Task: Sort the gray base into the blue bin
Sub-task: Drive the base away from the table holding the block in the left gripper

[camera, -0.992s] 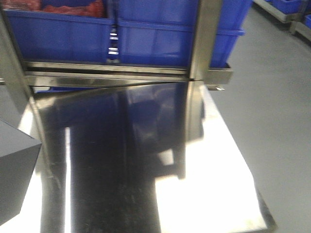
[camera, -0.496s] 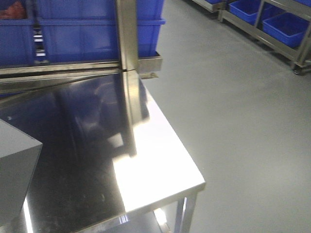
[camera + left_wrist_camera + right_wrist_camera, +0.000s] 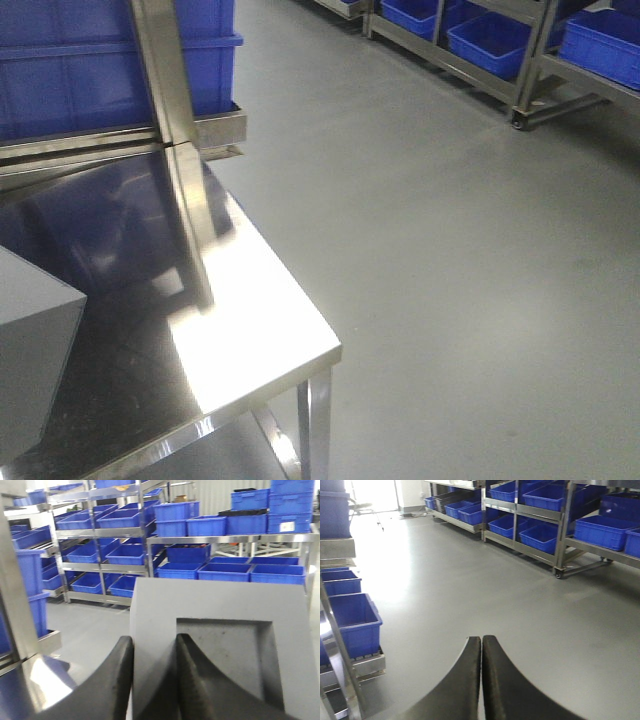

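In the front view, your steel table showed a mirror-polished top with a square near-right corner and a slim leg below. A flat steel post rose from its far edge. Behind it, far left, a smooth-walled blue bin sat on a steel ledge. At the near-left edge a matte gray base showed one sharp corner; the rest was cut off. The floor was plain gray, with racks of blue tubs far right.

From the left wrist, your left gripper was clamped on the base. One curved black finger sat outside its left wall and the other inside the shallow square recess, so the wall was pinched between them. The recessed face was turned toward the camera, top edge level. The block ran out of frame, so you could not tell its long axis.

From the right wrist, your right gripper was closed on nothing — its two curved black fingers met tip to tip above the floor. A deep blue tub sat on a low steel shelf to the left.
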Motion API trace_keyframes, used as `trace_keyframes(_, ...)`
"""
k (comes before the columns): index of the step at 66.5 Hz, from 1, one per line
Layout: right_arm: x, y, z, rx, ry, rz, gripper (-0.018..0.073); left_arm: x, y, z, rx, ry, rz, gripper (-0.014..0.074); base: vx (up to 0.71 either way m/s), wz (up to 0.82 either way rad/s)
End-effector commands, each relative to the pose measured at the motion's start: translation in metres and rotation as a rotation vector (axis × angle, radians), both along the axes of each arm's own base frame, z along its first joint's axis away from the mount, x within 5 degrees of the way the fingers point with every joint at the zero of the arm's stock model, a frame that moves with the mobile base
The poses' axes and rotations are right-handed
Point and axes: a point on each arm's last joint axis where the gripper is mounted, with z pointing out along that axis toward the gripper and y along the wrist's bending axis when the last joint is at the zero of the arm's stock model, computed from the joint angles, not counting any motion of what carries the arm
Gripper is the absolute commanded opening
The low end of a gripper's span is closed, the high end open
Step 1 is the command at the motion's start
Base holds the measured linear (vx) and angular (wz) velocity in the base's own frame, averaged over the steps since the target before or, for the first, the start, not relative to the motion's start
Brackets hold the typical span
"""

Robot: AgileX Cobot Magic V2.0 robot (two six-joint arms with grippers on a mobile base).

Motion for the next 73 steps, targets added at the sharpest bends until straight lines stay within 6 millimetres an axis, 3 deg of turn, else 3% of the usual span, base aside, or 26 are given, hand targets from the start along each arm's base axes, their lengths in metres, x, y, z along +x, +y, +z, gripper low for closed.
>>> trace_keyframes(1,0.0021,-0.0004,0.0048,-0.018,-0.052,-0.002,-0.0005,-0.0019,0.0010,0.0180,-0.075,-0.105,-0.005,0.0020,-0.03,-0.27)
trace_keyframes(33,0.0021,-0.0004,0.0048,-0.018,-0.052,-0.002,-0.0005,-0.0019,0.0010,0.0180,-0.075,-0.105,-0.005,0.0020,-0.02,-0.37)
trace_keyframes(73,0.0021,-0.0004,0.0048,-0.018,-0.052,-0.002,-0.0005,-0.0019,0.0010,0.0180,-0.075,-0.105,-0.005,0.0020,-0.02,-0.68)
